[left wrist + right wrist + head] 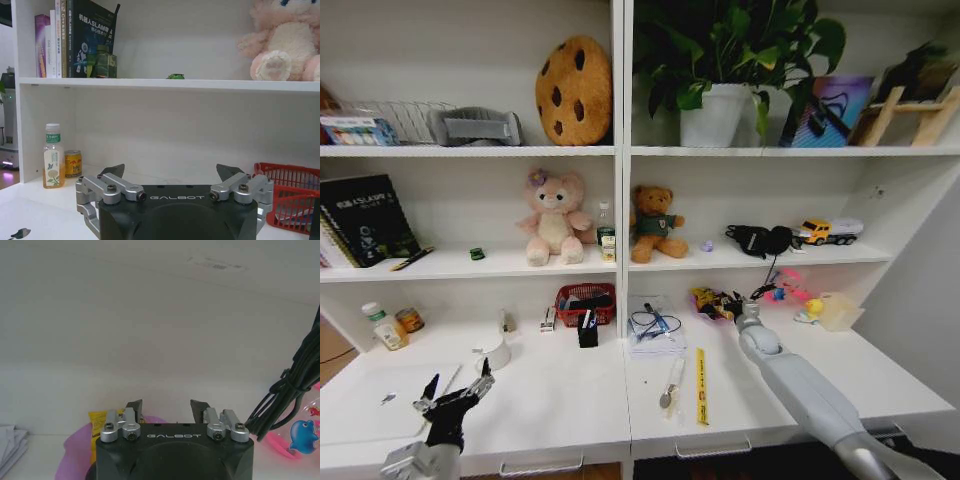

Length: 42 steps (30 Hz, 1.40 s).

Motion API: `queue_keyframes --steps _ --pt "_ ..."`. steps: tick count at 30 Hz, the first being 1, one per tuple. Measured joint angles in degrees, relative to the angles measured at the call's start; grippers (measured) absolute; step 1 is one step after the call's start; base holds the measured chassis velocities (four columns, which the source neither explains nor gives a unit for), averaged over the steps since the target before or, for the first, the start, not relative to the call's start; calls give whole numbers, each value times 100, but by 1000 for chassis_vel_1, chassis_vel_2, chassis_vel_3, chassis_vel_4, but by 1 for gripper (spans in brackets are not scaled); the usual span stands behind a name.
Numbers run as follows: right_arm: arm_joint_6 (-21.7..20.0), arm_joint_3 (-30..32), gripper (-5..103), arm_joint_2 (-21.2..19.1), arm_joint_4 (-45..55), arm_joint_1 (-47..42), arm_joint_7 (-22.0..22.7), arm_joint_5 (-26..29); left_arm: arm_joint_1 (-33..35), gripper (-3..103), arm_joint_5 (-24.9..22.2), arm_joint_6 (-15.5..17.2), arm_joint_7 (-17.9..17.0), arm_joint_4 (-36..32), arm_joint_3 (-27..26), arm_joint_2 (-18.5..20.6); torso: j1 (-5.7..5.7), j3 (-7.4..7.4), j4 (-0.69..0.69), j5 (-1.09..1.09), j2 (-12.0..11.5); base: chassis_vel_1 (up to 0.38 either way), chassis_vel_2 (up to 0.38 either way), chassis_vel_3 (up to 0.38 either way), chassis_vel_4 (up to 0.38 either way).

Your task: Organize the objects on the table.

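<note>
Table: one long white desk [570, 390] with a smooth top; two slim metal drawer handles show along its front edge.
Laptop: one silver laptop [375, 400] lies flat at the desk's left end, just beside the left gripper.
Right arm: one grey arm reaches across the desk's right half to the back; the right gripper [166, 407] stands with fingers apart over a purple dish holding a yellow packet [97, 432], nothing between them.
Left gripper: one black gripper [455, 385] hovers low over the desk's left part, fingers spread wide and empty.
Basket: one red mesh basket [585, 303] sits at the back near the middle.
Ruler: one yellow ruler [701, 385] lies lengthwise on the desk right of centre, just beside the right arm.
Bottle and can: one white-capped bottle [52, 156] and one small yellow can [73, 163] stand side by side at the back left.
Toy car: one tiny green toy car [477, 254] rests on the shelf above the desk, left of the pink plush.
</note>
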Motion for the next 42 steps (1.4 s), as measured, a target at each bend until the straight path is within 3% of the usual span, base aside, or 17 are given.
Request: queue_keyframes --steps 3,4,9,10,11,13,18,20,22,26,37,42 --pt "-50 111 61 -70 241 -192 -6 34 -11 100 -9 0 -2 -7 -2 15 0 0 0 1 0 0 0 0 0" --pt "-72 256 72 -167 512 -461 -57 70 -17 100 -16 0 -2 -13 -2 35 0 0 0 0 0 0 0 0 0" --pt "-90 707 83 -417 1314 -1310 -95 89 -25 100 -19 -4 1 -25 5 57 0 0 -5 3 0 0 0 0 0" --pt "-70 918 93 -503 1677 -1658 -94 38 -30 100 -19 -5 -1 -26 8 58 0 0 -3 0 1 0 0 0 0" --pt "-70 918 93 -503 1677 -1658 -94 38 -30 100 -19 -5 -1 -26 8 58 0 0 -3 0 1 0 0 0 0" --pt "-30 1646 99 -597 2600 -2660 -91 -59 -49 100 -17 66 -76 -26 -2 103 0 0 -1 -1 1 0 0 0 0" --pt "137 2453 100 -540 3430 -3720 -69 -155 -75 100 -20 171 -133 -26 -42 190 -1 -1 -2 1 1 0 0 0 0" --pt "275 3115 100 -405 3990 -4356 -91 -163 -139 100 -20 243 -202 -19 -52 210 -1 -1 0 1 2 0 0 0 0" --pt "315 3267 100 -374 4129 -4507 -126 -159 -150 100 -20 259 -209 -17 -52 217 -1 -1 0 0 1 0 0 0 0" --pt "843 4369 100 -128 4889 -5815 -444 -311 -232 100 -18 364 -219 -14 -18 360 -1 -1 -3 0 2 0 0 0 0" --pt "2037 4901 100 534 5244 -7005 -862 -704 -202 100 -33 400 -214 -124 -76 434 -1 0 0 1 1 0 0 0 0" --pt "2303 5084 100 739 5232 -7185 -868 -736 -244 100 -55 399 -213 -140 -106 463 -1 0 -2 1 1 0 0 0 0"
